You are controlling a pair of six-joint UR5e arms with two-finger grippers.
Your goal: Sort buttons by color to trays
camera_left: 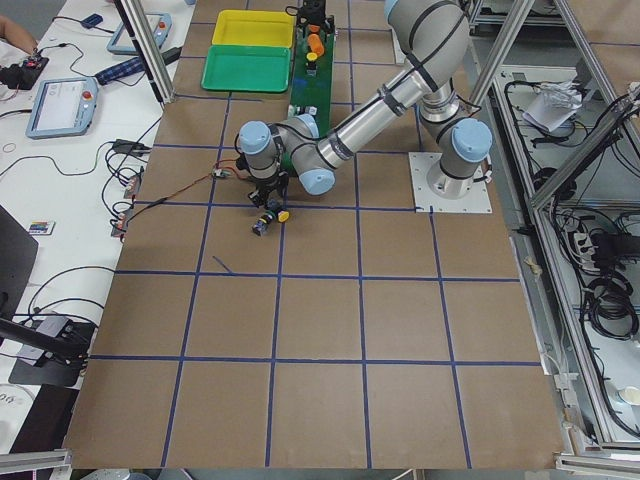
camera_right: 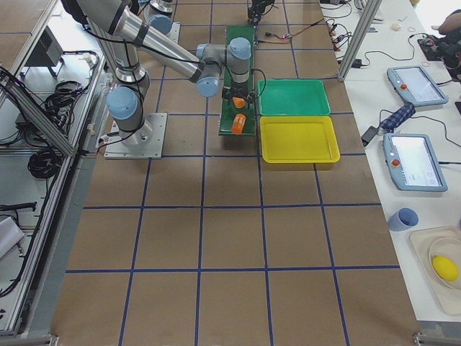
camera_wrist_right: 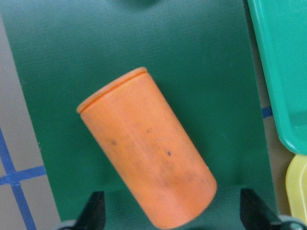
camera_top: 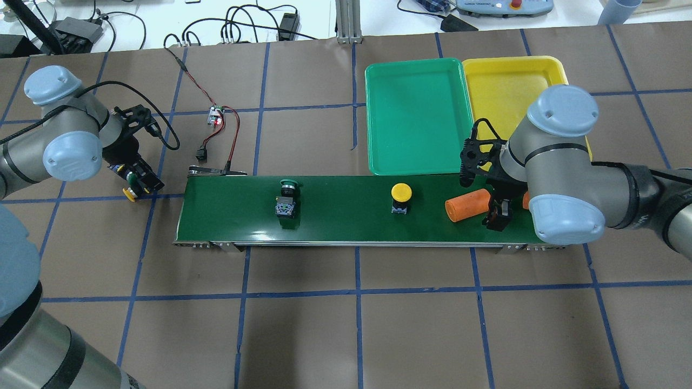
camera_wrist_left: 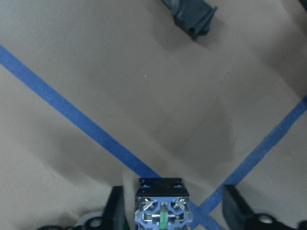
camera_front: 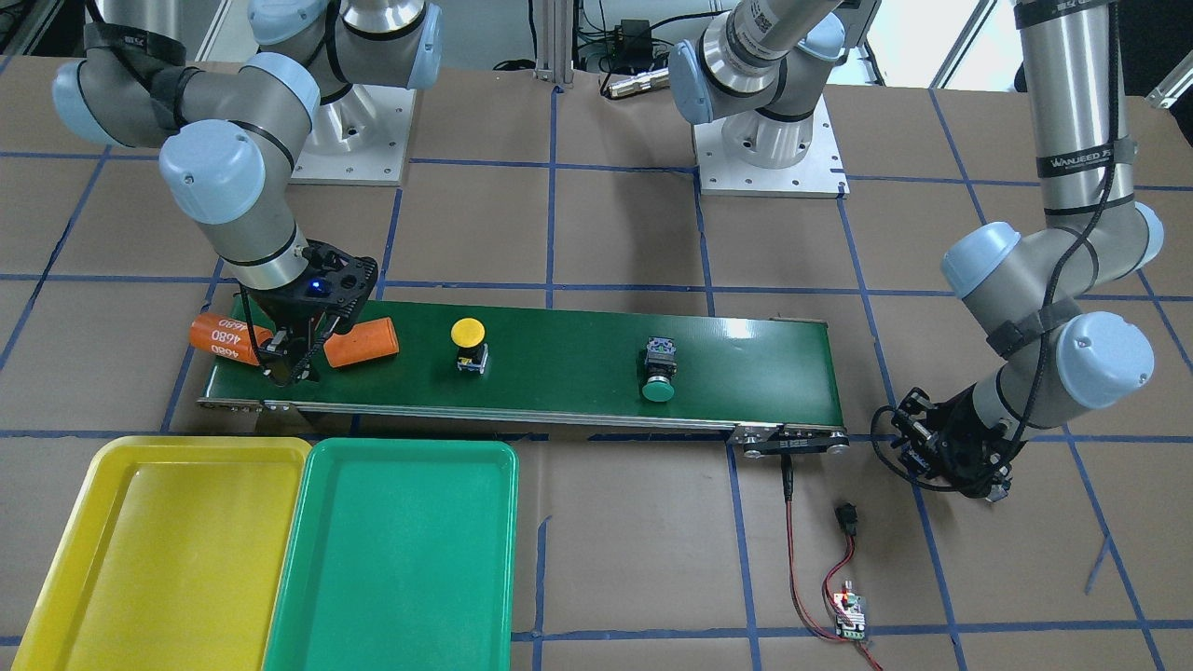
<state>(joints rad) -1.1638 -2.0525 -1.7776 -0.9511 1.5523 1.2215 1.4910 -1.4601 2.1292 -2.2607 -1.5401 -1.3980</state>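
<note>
Left hand [camera_top: 139, 182]: fingers spread wider than the body of the yellow-capped button [camera_wrist_left: 163, 206] between them. One finger is nearly on it, the other is clear of it, so it looks straddled rather than clamped. The terminal end faces the wrist camera, so the long axis runs along the hand's reach, with the cap past the fingertips. I can't tell whether the button rests on the surface [camera_top: 303, 324].

The belt [camera_top: 335, 216] starts just beside this hand. Both trays are well apart from it, at the belt's far end.

Right hand [camera_front: 291, 363]: fingers wide, gripping nothing, low over the belt. An orange cylinder [camera_wrist_right: 146, 146] lies between and under them, set at an angle to the line between the fingers. A second orange cylinder [camera_front: 222, 337] is just to the hand's other side.

Further along the belt from this hand:
- The yellow button [camera_front: 469, 343] is near, upright, cap up.
- The green button [camera_front: 659, 373] is farther on, lying on its side across the belt with its cap toward the tray side.

The right hand is the nearer one to the yellow button, the left hand to the green.

The green tray [camera_front: 401, 559] and yellow tray [camera_front: 158, 550] sit side by side just off the belt edge by the right hand, touching or nearly so. Both hold nothing, and no button is sorted yet.

Judgement: the next pick suits the right hand, which needs a short shift past the cylinder to the yellow button.
</note>
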